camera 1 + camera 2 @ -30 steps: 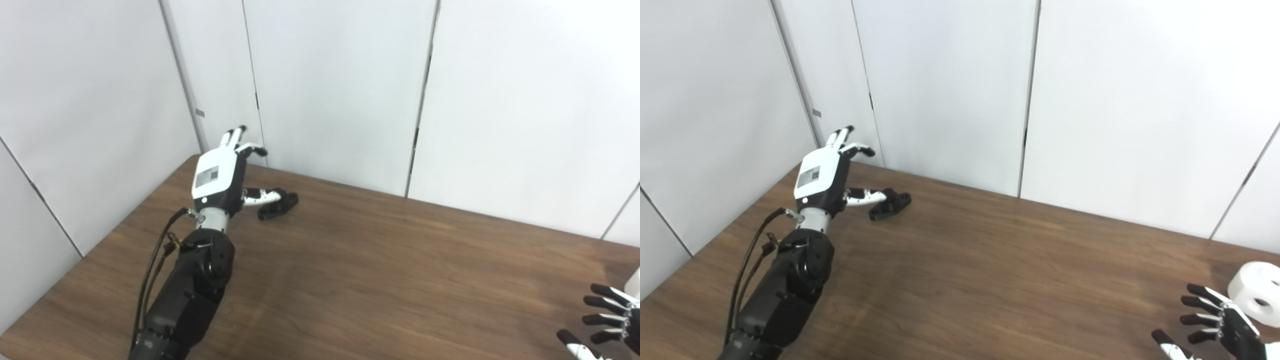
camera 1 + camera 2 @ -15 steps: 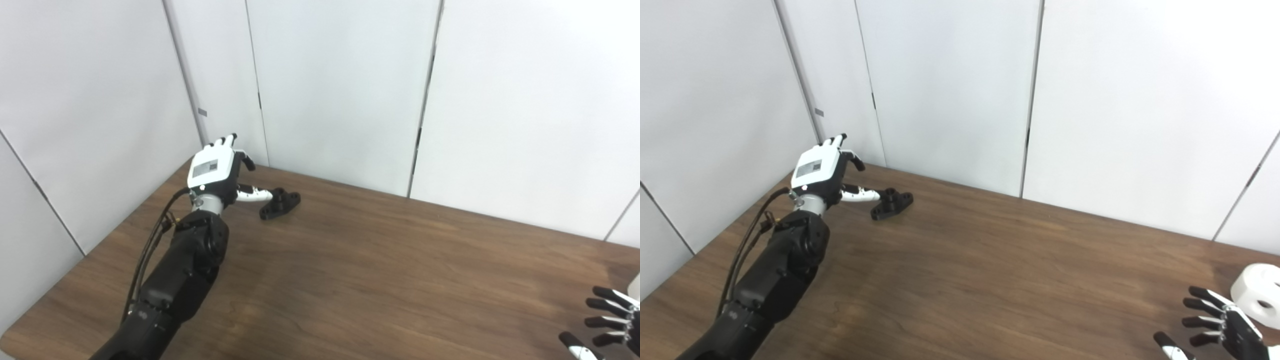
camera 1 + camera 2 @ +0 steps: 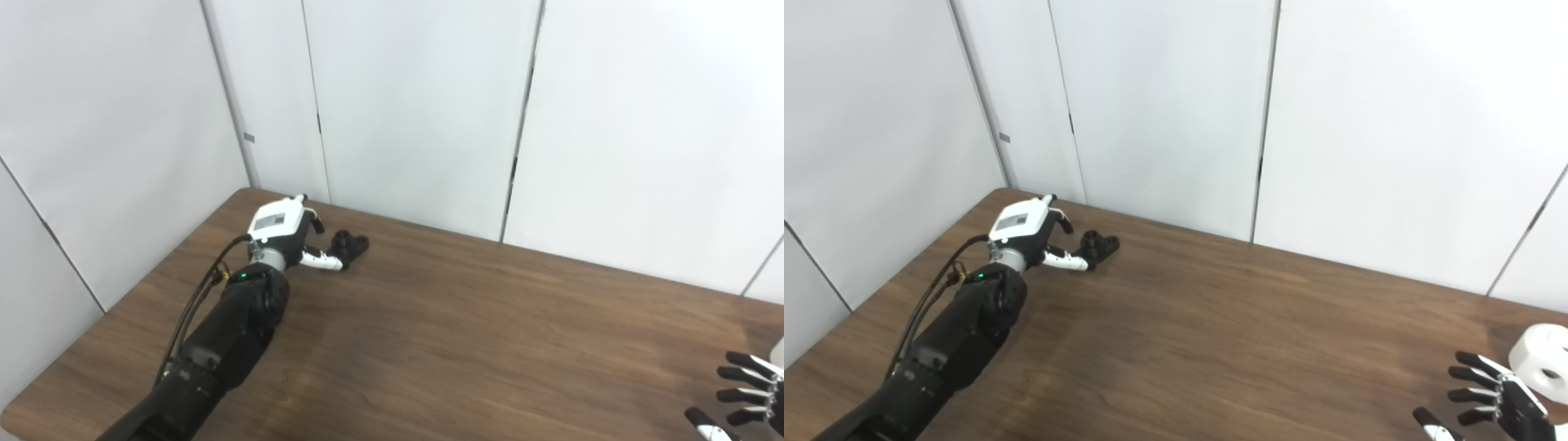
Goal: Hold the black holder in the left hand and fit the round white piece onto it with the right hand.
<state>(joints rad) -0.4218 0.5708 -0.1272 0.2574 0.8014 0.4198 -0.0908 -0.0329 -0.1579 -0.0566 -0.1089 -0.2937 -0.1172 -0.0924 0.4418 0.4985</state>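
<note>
1. The left hand (image 3: 283,228) is seen with fingers (image 3: 1064,260) spread, touching the black holder (image 3: 349,244) on the bench (image 3: 441,331); no grip is closed.
2. The holder could be pushed away.
3. The right hand (image 3: 1497,401) is held spread beside the round white piece (image 3: 1542,362).

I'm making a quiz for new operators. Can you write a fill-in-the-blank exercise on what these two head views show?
1. The black holder lies on the ____ table.
2. The left hand is beside the holder near the table's far ____ corner.
3. The round white piece has a ____ through its middle.
4. The right hand has its fingers ____ and holds nothing.

Missing words: wooden; left; hole; spread
</note>
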